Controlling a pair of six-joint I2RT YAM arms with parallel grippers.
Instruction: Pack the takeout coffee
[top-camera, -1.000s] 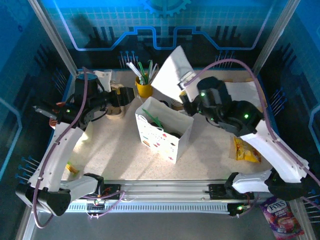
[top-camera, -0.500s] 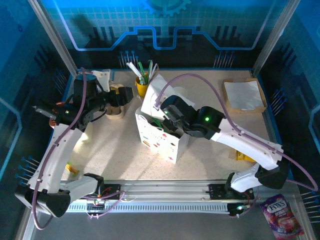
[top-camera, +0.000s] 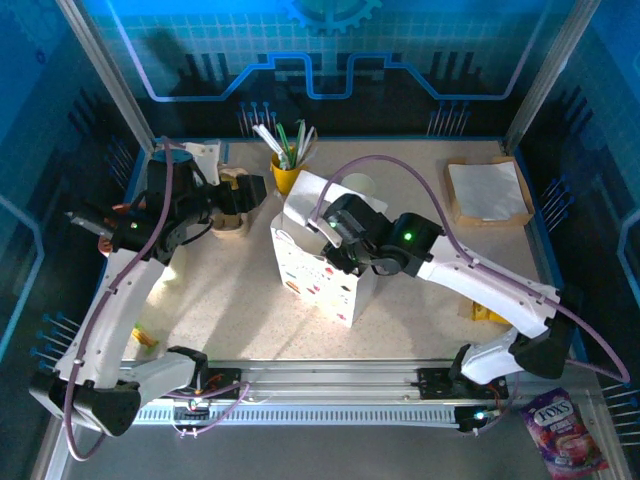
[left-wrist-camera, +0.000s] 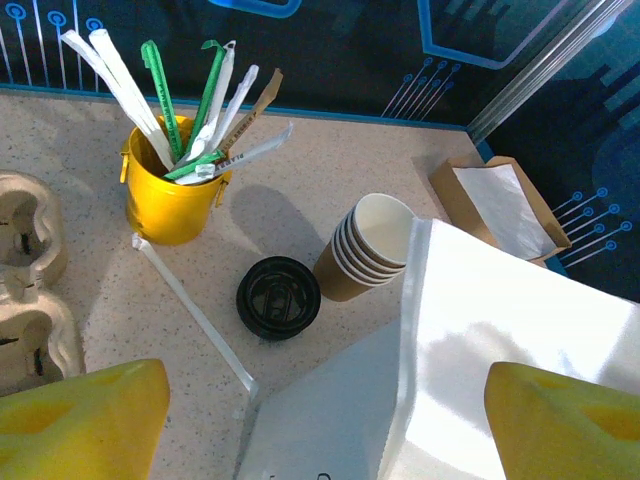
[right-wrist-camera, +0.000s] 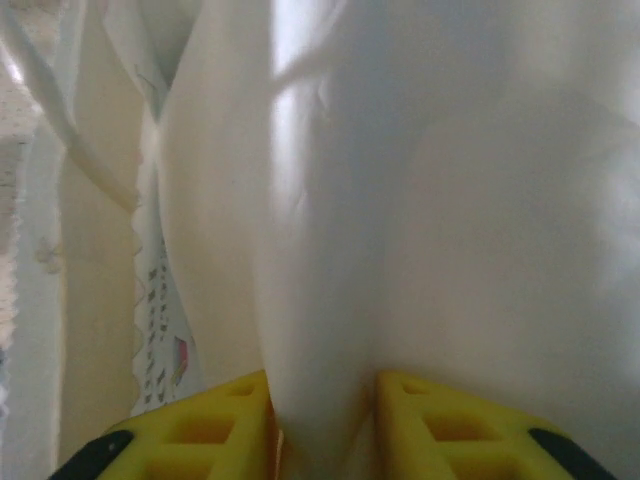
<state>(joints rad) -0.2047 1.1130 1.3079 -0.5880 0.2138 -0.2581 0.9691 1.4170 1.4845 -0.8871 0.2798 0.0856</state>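
Observation:
The white paper bag (top-camera: 318, 272) stands open mid-table. My right gripper (top-camera: 338, 243) reaches into its top, and its yellow fingers (right-wrist-camera: 210, 425) are opening around a fold of a white paper napkin (right-wrist-camera: 330, 250). That napkin's free end (top-camera: 308, 194) sticks up over the bag's far rim. A round black lid (left-wrist-camera: 278, 297) sits on the table beside the bag; no cup is under it. My left gripper (top-camera: 250, 192) hovers left of the bag, open and empty, with its fingers (left-wrist-camera: 85, 420) wide apart. Whatever is inside the bag is hidden by the right arm.
A yellow cup of utensils (left-wrist-camera: 168, 195) and an upright stack of lidless paper cups (left-wrist-camera: 368, 248) stand behind the bag. A pulp cup carrier (top-camera: 232, 212) lies far left. A napkin tray (top-camera: 487, 190) is at back right and a yellow snack packet (top-camera: 482, 310) at right.
The right arm swung from the back right down to the bag, carrying the napkin into its top. The left arm has not moved.

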